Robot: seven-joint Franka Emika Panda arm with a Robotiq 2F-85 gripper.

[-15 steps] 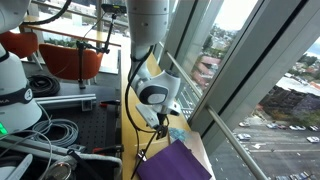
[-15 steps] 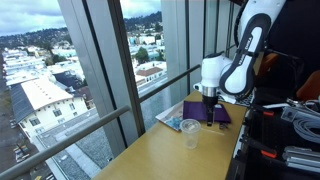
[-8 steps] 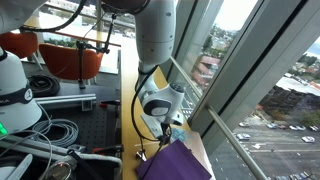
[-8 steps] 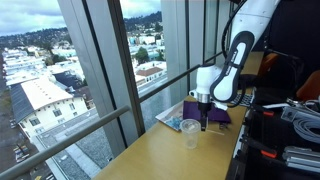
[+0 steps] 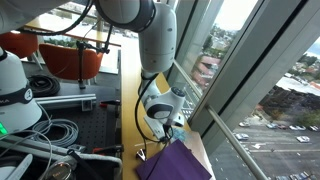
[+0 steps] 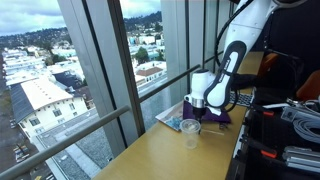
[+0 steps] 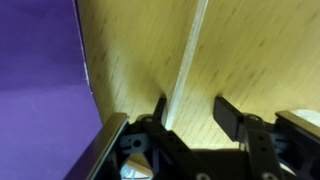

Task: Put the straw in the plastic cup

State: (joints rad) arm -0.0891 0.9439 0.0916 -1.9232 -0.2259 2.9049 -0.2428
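Big picture: a long wooden bench [image 6: 160, 155] runs along a wall of windows, and the arm [image 6: 235, 60] is bent down over its far end. There's a purple sheet [image 7: 40, 60] lying flat there, and the plastic cup [image 6: 190, 131] stands upright just beside it, near the hand [image 6: 197, 113].

In the wrist view, the hand [image 7: 193, 106] is down low and partly open and closing, with its fingers on either side of the straw [image 7: 190, 55]. The straw lies flat on the bare wood just beside the purple sheet's edge. It sits closer to one finger than the other, and nothing is squeezing it yet.

My guess on handling: the straw is super light, thin and slick, so it'll probably roll or squash if pinched hard. I'd grab it gently near the middle so it doesn't tip, then swing one end up for the cup.

Hard to see: the straw is only a thin pale stick in both exterior views, both its ends are cut off in the wrist view, and I can't identify the pale blur at that view's lower corner.
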